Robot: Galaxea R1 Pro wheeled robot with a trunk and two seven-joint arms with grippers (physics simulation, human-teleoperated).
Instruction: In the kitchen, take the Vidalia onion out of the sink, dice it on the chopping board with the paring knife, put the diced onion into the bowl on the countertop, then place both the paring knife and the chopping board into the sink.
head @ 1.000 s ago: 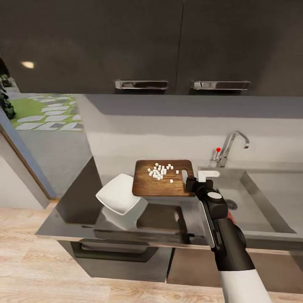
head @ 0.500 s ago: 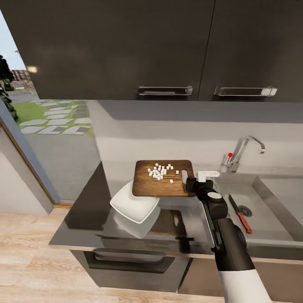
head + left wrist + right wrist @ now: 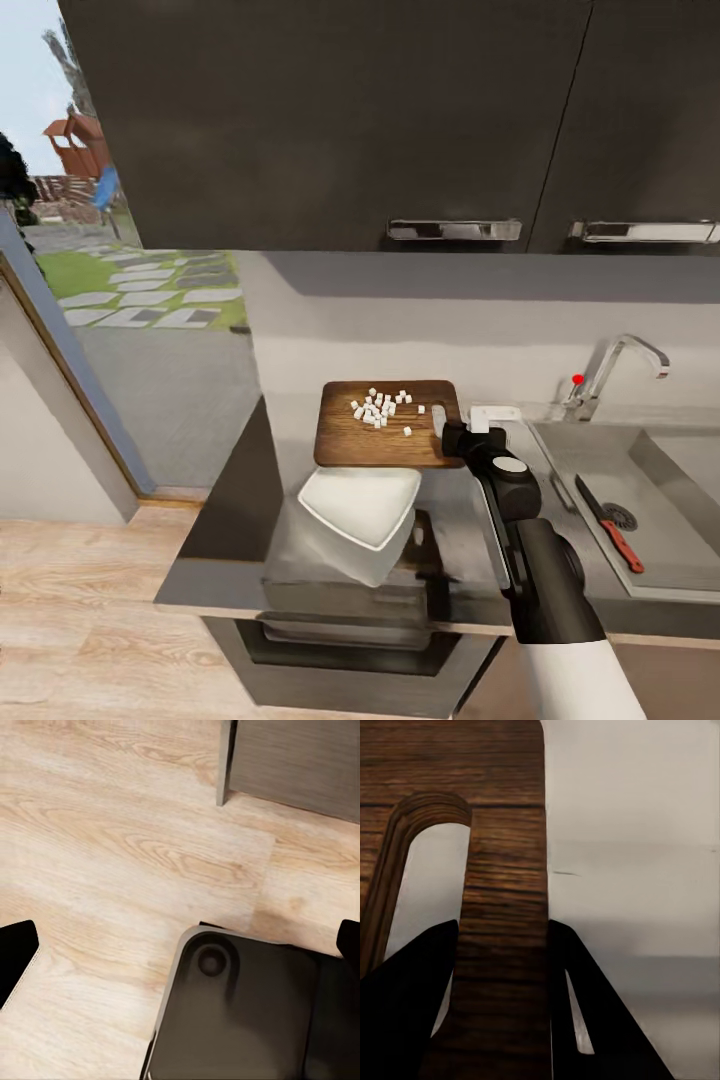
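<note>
Head view: I see the countertop [image 3: 240,520] low in frame and the sink [image 3: 665,500] at right, the knife [image 3: 610,524] lying in it. At centre my right gripper [image 3: 452,437] pinches the board's [image 3: 385,435] handle edge; the bowl [image 3: 362,508] sits below. White dice [image 3: 378,407] top the board. My left fingers are open.

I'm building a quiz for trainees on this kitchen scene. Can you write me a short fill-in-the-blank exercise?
1. The right pincer is shut on the chopping ____.
2. The white diced onion lies on the ____.
3. The paring knife lies in the ____.
4. The white bowl sits on the ____.

Missing words: board; board; sink; countertop
</note>
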